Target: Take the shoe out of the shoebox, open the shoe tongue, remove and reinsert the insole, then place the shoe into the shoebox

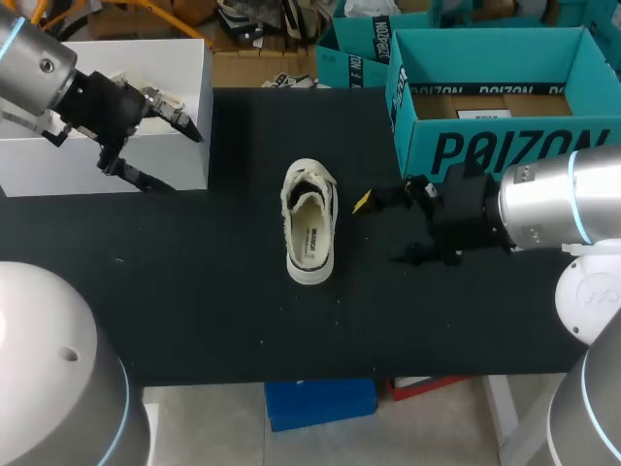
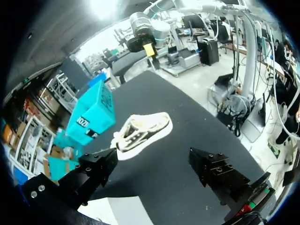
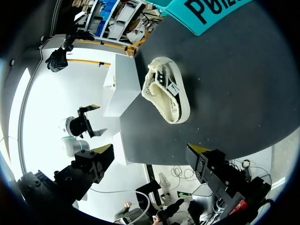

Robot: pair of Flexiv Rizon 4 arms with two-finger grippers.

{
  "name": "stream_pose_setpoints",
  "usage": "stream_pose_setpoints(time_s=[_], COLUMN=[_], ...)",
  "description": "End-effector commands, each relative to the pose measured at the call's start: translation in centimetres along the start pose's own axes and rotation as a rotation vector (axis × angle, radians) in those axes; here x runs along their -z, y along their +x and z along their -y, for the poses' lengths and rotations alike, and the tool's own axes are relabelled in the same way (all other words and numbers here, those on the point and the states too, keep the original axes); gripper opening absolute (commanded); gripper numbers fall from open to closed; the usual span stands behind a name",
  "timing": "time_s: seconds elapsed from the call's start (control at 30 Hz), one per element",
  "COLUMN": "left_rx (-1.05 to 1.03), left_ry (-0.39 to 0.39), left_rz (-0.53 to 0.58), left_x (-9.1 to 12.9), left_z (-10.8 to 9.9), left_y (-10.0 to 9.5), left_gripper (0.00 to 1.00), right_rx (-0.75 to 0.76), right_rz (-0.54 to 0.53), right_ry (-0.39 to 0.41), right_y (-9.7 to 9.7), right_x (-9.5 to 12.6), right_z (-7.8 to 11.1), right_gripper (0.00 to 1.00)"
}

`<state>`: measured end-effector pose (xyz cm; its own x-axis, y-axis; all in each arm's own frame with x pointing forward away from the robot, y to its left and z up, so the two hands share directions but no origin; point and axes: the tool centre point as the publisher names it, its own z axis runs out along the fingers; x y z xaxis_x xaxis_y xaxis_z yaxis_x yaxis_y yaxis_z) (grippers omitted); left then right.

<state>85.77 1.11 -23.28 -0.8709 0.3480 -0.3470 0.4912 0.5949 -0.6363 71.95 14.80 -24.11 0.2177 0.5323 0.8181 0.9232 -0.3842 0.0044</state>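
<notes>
Your head view looks steeply down from above and behind the robot, taking in the whole black table (image 1: 194,272) from well off. Your left wrist view sits over the white block (image 2: 123,210) and faces across the table toward the shoe (image 2: 143,132) and the teal box (image 2: 91,116), catching your right arm (image 2: 140,33) beyond. Your right wrist view faces back the other way, from nearer the shoe, catching your left arm (image 3: 77,131). All three views share the shoe.

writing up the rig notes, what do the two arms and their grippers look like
Both the left arm and right arm are rounded silver tubes with a thin light-blue ring. The left gripper and right gripper are black, two-fingered blocks with small screws; yellow tips show on the right one.
</notes>
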Motion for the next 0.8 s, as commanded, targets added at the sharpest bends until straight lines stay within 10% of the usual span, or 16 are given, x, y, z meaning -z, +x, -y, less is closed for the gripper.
stream_pose_setpoints(time_s=[0.03,0.8], left_rx=[0.333,0.462], left_ry=[0.062,0.009], left_rz=[-0.008,0.031], left_x=[0.9,-0.7], left_z=[-0.1,-3.2], left_y=[0.0,3.0], left_gripper=[1.00,1.00], right_rx=[0.000,0.000], right_rz=[0.002,0.002], right_ry=[-0.001,-0.001], right_y=[0.1,0.1], right_x=[-0.1,-0.1], right_z=[0.0,0.0], right_gripper=[1.00,1.00])
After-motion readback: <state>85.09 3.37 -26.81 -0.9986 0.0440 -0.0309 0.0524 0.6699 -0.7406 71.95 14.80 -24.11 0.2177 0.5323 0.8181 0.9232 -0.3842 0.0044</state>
